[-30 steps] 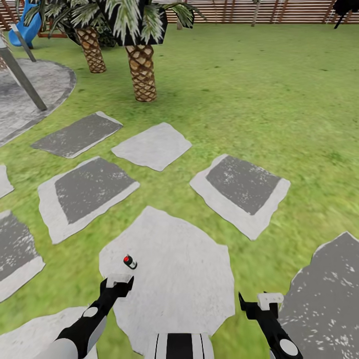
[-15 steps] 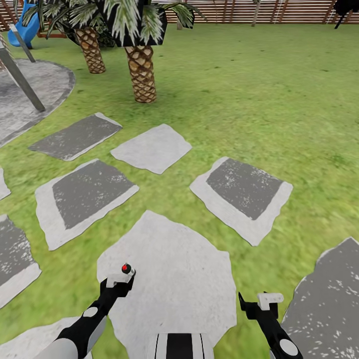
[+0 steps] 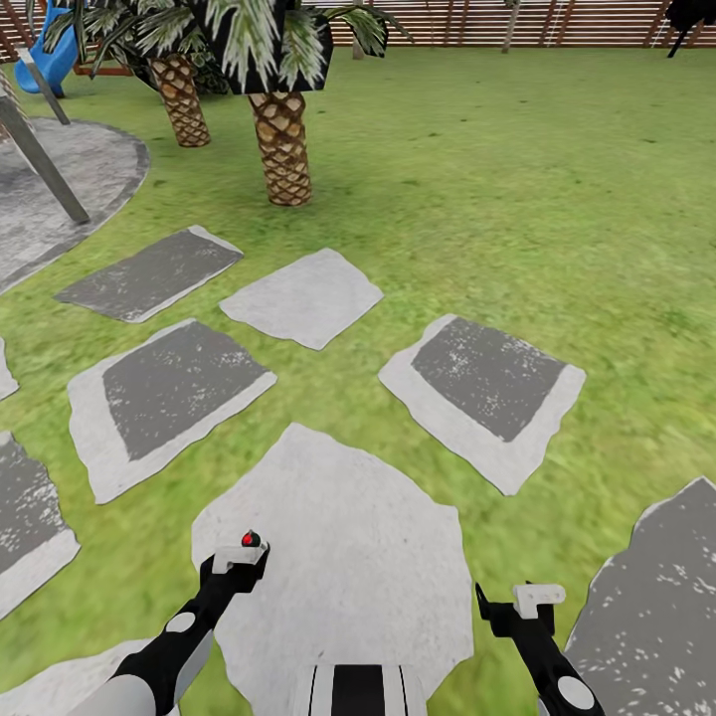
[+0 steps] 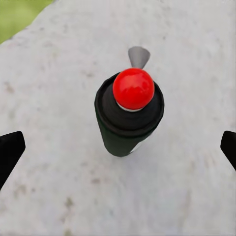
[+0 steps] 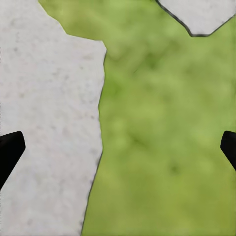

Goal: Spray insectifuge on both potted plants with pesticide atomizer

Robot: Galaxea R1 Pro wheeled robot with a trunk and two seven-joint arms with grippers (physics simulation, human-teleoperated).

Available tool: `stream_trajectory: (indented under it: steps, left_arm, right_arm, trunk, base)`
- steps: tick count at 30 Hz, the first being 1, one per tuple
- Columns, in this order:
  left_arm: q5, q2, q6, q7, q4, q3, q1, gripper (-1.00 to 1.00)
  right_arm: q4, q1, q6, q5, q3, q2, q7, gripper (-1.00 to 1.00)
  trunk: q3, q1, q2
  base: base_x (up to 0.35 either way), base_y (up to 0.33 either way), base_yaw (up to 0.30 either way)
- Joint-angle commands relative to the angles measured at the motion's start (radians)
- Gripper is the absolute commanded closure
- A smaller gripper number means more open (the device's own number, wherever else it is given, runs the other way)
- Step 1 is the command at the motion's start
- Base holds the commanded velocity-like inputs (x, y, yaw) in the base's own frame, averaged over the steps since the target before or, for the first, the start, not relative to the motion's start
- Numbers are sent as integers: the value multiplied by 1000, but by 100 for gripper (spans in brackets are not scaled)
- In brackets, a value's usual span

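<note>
The pesticide atomizer (image 3: 249,540), a small black bottle with a red ball cap, stands on a pale stone slab (image 3: 368,557) in the garden lawn (image 3: 517,199). My left gripper (image 3: 237,560) hangs right over it and covers most of it in the head view. In the left wrist view the atomizer (image 4: 129,113) stands upright between the wide-apart black fingertips (image 4: 10,150) of the open left gripper (image 4: 118,150). My right gripper (image 3: 532,600) is open over grass beside the slab, and the right wrist view shows it (image 5: 118,147) empty. The potted plants are out of view.
Two scaly-trunked palm trees (image 3: 283,149) stand at the back left. Grey and white stepping slabs (image 3: 487,388) lie across the lawn. A round grey paved patch (image 3: 60,189) with a slanted metal pole (image 3: 40,159) and a blue slide (image 3: 50,50) is far left. A brown slat fence (image 3: 447,20) closes the back.
The whole view has crept forward, so the camera has moved. The atomizer now sits right at my left gripper's tip, half hidden by it, instead of a little ahead of it.
</note>
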State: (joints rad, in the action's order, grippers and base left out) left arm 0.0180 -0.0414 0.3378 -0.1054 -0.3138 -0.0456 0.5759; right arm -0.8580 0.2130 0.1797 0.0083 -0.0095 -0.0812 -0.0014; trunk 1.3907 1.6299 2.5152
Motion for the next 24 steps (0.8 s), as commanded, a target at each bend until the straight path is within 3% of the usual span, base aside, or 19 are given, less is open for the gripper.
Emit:
stream_trajectory:
  steps: [1,4,9,24]
  left_arm:
    - [2,0,3,-6,1,-5,1,-100]
    - [3,0,3,-7,1,-4,1,-100]
    - [3,0,3,-7,1,-3,0,-100]
    - [3,-4,3,-7,1,0,0,-100]
  right_arm:
    - [0,1,3,1,-1,0,0,-100]
    - [0,1,3,1,-1,0,0,-100]
    - [0,0,3,1,-1,0,0,-100]
    - [0,0,3,1,-1,0,0,-100]
  trunk:
    - [1,0,0]
    - [1,0,0]
    - [26,2,1]
    - [28,2,1]
  base:
    - [4,0,0]
    - [1,0,0]
    - [0,0,0]
    - [50,0,0]
